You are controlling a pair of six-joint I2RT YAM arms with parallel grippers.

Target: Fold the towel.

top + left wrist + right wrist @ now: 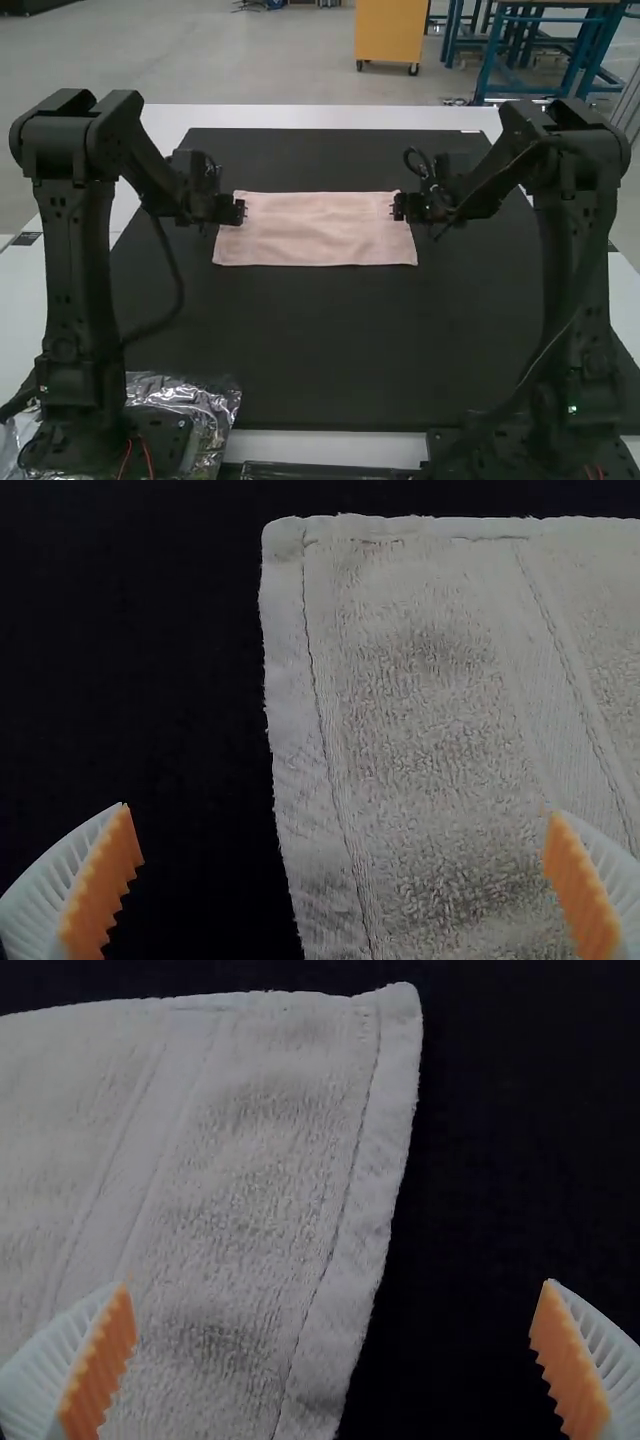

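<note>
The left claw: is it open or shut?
Open: the left gripper has its fingers wide apart, with the towel showing between them.

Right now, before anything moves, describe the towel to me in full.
The towel is pale pink, napped like terry cloth, with a stitched hem and a smoother band near each side edge. It lies flat, a wide rectangle with slight ripples, on the black mat; whether it is already folded over, I can't tell. The left claw and right claw are open at its side edges, gripping none of it.
</note>
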